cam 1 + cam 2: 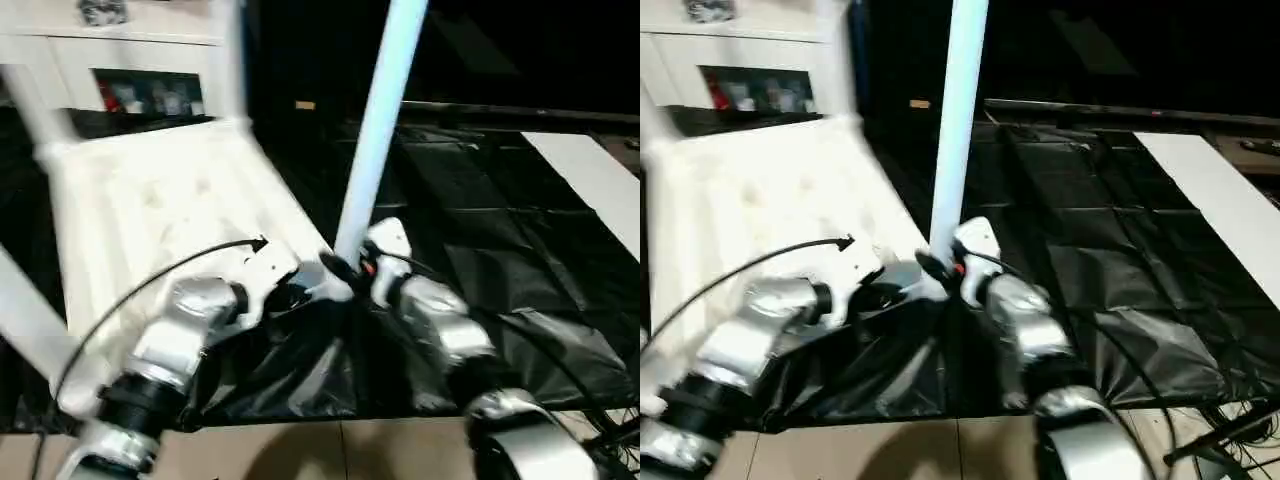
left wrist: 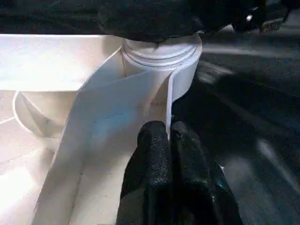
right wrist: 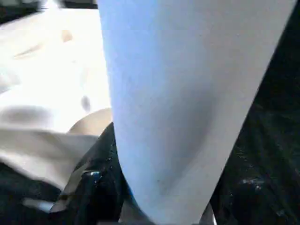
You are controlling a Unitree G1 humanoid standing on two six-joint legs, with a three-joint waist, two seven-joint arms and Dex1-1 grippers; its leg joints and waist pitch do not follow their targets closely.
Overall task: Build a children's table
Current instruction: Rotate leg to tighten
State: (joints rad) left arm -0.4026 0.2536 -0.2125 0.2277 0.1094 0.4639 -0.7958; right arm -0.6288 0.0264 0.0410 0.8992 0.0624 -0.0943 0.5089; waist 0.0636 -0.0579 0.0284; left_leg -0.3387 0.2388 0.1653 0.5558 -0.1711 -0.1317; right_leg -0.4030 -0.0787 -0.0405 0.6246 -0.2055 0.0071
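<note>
Two claws work the near corner of an upturned white table top [image 1: 150, 215] that lies left of centre in the head view on black sheeting [image 1: 480, 250]. At lower left, the left claw [image 2: 168, 140] is clenched on a thin upright rib at the top's edge, just beside the round corner socket [image 2: 161, 56]. At centre, a long white leg [image 1: 375, 130] rises steeply from that socket toward the top of the frame, tilted slightly right; the right claw [image 1: 345, 268] grasps its lower end, black fingers [image 3: 89, 187] wrapped around the tube. Other legs already stand at the far left corners, one crossing the lower left edge [image 1: 30, 320]. A flat white board [image 1: 590, 180] lies at far right, a white cabinet [image 1: 110, 60] at upper left. The risk, judged from here: the leg is leaning, so pushing or twisting it could jam it crooked in the socket, and the top may slide if the grip on so thin a rib slips
</note>
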